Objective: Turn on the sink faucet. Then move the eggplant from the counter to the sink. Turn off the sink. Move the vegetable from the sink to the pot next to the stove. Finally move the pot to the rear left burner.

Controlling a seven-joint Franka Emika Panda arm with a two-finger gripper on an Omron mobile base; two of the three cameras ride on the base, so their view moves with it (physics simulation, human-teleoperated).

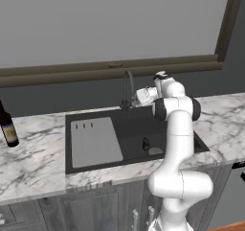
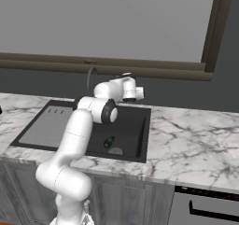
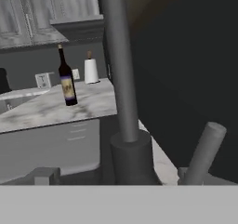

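**Pincer at faucet, jaws spread, holding nothing**

Left base view: pincer (image 1: 139, 97) sits just beside the faucet (image 1: 127, 88) at the back of the sink (image 1: 95, 144). Eggplant (image 1: 146, 144) lies in the basin, near the drain.

Right base view: eggplant (image 2: 108, 142) on the basin floor, marble desk (image 2: 191, 140) to the right.

Hand view: faucet stem (image 3: 122, 79) close up, its lever (image 3: 204, 152) tilted at lower right; wine bottle (image 3: 67, 81) upright on the desk beyond.

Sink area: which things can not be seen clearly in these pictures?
- Hand: in both base views its fingers are too small to make out.
- Eggplant in the sink: tiny and dark in both base views.
- Faucet: top cut by hand view's edge.
- Wine bottle: cut by left base view's edge.
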